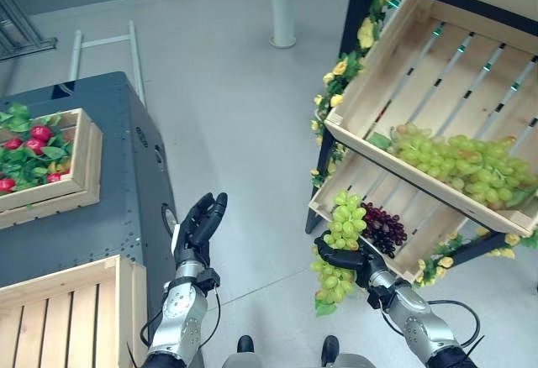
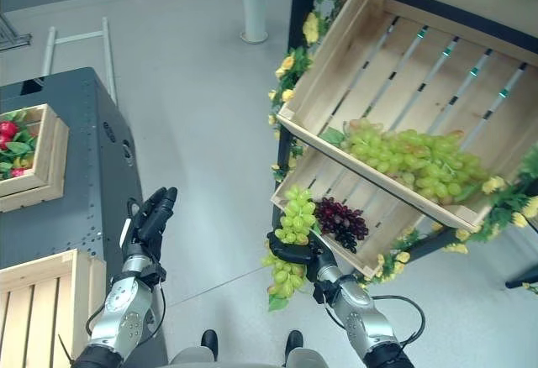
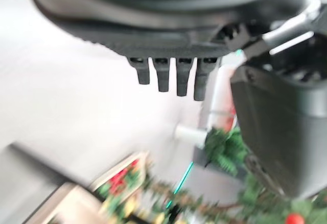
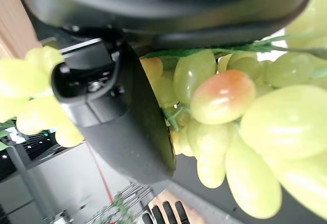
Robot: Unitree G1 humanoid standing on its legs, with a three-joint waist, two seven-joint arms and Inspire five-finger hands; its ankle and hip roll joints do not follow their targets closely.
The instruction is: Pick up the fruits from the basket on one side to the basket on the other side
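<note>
1. Crate of red fruit (image 1: 42, 154), 9 o'clock, on the dark table (image 1: 109, 217).
2. Empty crate (image 1: 63, 313), 7 o'clock; judged destination.
3. Left hand (image 1: 200, 221): fingers straight, holding nothing.
4. Right hand (image 1: 343, 259): fingers curled round green grape bunch (image 1: 345, 221), just outside lower shelf crate (image 1: 420, 217).
5. Step: carrying. Next: swing bunch toward 7 o'clock.

Pale grey floor (image 1: 244, 116), a white-potted plant (image 1: 283, 2), and a dark cabinet (image 1: 126, 183).
</note>
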